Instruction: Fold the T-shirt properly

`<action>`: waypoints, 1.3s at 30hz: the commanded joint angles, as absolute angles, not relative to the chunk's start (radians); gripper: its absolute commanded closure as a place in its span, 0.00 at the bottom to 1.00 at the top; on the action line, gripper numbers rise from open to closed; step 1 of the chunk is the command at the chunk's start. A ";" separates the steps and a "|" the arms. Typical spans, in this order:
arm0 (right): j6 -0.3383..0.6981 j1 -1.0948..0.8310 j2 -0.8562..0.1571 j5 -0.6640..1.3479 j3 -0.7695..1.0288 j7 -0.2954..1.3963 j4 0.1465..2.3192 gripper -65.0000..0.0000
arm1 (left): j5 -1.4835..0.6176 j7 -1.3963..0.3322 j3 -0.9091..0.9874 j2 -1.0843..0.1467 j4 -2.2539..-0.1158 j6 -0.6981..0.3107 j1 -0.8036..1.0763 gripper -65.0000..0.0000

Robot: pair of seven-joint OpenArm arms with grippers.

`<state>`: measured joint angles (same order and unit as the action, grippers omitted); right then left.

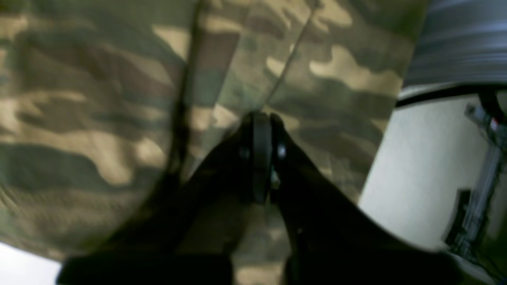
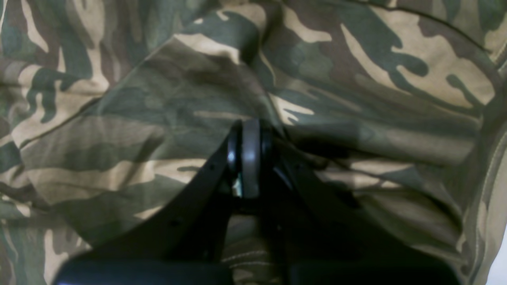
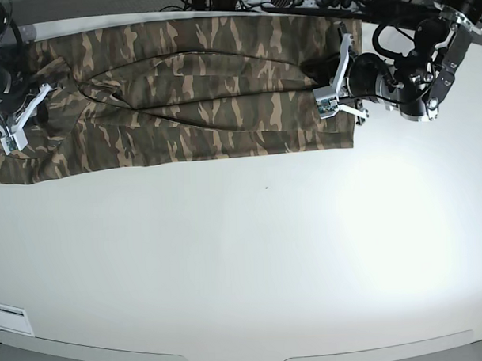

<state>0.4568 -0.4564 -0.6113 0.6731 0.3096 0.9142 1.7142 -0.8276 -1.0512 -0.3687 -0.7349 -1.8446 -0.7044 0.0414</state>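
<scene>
The T-shirt, camouflage in olive, brown and tan, lies as a long band across the far side of the white table. My left gripper is at the band's right end, just inside the cloth edge. In the left wrist view its jaws are shut, with the T-shirt drawn to their tips in a blurred picture. At the band's left end is my right gripper. Its jaws are shut, and creases of the T-shirt run to the tips.
Cables and equipment line the table's back edge. The left arm's body hangs over the table's right back corner. A white strip lies at the front left. Bare table shows beside the cloth.
</scene>
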 commanded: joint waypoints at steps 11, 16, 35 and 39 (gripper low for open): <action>0.479 -0.363 -0.615 0.676 0.303 0.941 1.711 1.00 | -0.631 -0.883 -0.366 -0.706 -1.584 -0.698 -0.058 1.00; 0.411 -0.329 -0.611 0.654 0.303 0.918 1.711 1.00 | -0.632 -0.885 -0.366 -0.675 -1.536 -0.698 -0.126 1.00; 0.363 -0.261 -0.613 0.602 0.304 0.981 1.712 1.00 | -0.919 -1.120 -0.363 -0.753 -1.647 -0.676 -0.150 1.00; 0.361 -0.228 -0.613 0.602 0.304 0.991 1.713 1.00 | -0.962 -1.124 -0.350 -0.780 -1.697 -0.676 -0.150 1.00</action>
<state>0.3630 -0.2371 -0.5888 0.6022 0.2962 0.9997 1.7004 -0.9535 -1.1263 -0.3622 -0.7605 -1.6833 -0.6804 -0.1383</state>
